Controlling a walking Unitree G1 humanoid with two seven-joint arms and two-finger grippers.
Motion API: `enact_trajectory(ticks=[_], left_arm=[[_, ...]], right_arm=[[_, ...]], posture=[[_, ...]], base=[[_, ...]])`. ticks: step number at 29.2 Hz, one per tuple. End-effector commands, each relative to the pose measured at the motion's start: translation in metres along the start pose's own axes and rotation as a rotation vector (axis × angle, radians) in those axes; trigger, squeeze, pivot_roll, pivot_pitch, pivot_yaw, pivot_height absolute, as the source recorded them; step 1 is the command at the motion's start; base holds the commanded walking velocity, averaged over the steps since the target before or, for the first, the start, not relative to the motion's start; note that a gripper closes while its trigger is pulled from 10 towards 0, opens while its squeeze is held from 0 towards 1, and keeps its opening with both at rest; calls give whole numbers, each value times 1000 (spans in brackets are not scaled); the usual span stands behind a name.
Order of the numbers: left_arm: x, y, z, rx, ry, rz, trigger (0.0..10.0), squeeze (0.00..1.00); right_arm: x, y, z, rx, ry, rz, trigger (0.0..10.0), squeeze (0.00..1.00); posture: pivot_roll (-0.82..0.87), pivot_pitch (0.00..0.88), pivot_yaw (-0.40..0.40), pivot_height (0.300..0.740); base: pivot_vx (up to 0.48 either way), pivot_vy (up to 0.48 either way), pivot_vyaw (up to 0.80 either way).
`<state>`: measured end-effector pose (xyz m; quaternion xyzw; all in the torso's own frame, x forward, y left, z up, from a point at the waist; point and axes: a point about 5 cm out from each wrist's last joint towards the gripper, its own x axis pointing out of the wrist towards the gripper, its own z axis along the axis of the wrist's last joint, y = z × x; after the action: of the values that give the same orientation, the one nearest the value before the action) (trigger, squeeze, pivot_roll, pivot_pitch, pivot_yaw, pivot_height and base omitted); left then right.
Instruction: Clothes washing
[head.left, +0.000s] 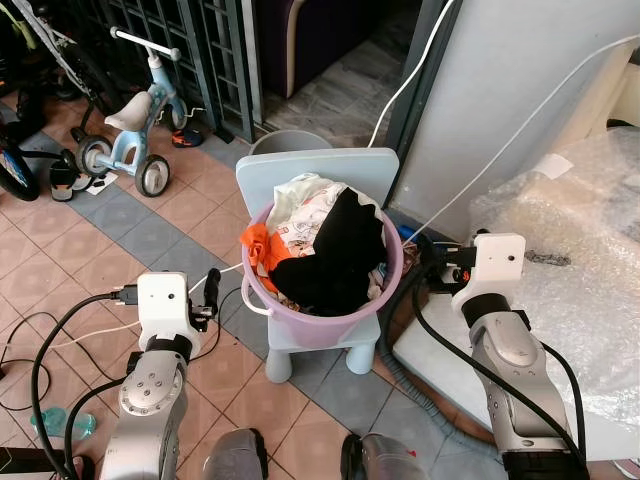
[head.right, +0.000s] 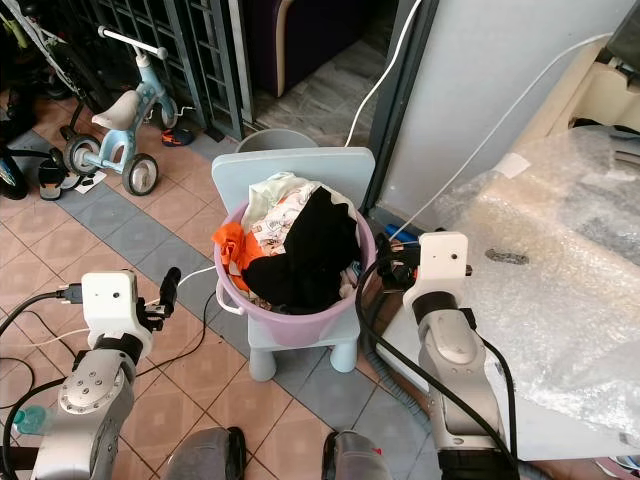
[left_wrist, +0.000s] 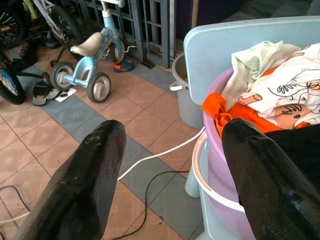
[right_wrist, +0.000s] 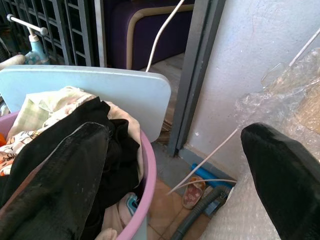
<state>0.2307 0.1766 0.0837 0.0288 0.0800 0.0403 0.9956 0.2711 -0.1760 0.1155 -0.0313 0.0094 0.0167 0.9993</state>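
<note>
A purple tub (head.left: 385, 300) heaped with clothes (head.left: 335, 250) sits on a pale blue chair (head.left: 300, 170), between the left gripper (left_wrist: 170, 165) and right gripper (right_wrist: 175, 170), both with fingers spread wide, holding nothing.

Terracotta and grey tiled floor (head.left: 60, 250). Dark metal grille gate (head.left: 190, 55) at rear, light-blue child's tricycle (head.left: 135, 125) just before it. White wall (head.left: 510, 90) beside a bubble-wrapped bulky object (head.left: 585, 250).
</note>
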Motion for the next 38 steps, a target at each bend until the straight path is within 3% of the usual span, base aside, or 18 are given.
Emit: enact_trajectory(ticks=[1, 11, 14, 16, 19, 23, 31, 38], left_arm=[[-1, 4, 2, 5, -10, 21, 10000, 0], [18, -11, 7, 3, -15, -82, 10000, 0], [30, -16, 4, 32, 6, -149, 10000, 0], [39, -15, 2, 71, 31, -162, 10000, 0], [44, -13, 3, 122, 26, -167, 10000, 0], [53, -23, 7, 106, 29, -305, 10000, 0], [55, -35, 6, 71, 18, -344, 10000, 0], [52, -36, 0, 70, 27, -354, 10000, 0]], right_arm=[[0, 2, -1, -2, 2, 7, 10000, 0], [4, 13, -2, 28, 37, 91, 10000, 0], [-9, 21, -23, 3, 183, 180, 10000, 0], [-26, 25, -40, -14, 320, 265, 10000, 0], [-41, 23, -43, -1, 343, 293, 10000, 0], [-53, 17, -46, -1, 390, 310, 10000, 0], [-54, 17, -41, -6, 396, 309, 10000, 0], [-54, 20, -42, -27, 409, 339, 10000, 0]], posture=[[72, 139, -41, 740], [57, 157, -43, 740], [28, 172, -35, 740], [16, 181, -29, 740], [4, 193, -22, 740], [-21, 209, -16, 740], [-30, 216, -20, 740], [-19, 213, -25, 740]], base=[[0, 0, 0], [0, 0, 0], [0, 0, 0], [0, 0, 0], [0, 0, 0], [0, 0, -600], [0, 0, -200], [0, 0, 0]])
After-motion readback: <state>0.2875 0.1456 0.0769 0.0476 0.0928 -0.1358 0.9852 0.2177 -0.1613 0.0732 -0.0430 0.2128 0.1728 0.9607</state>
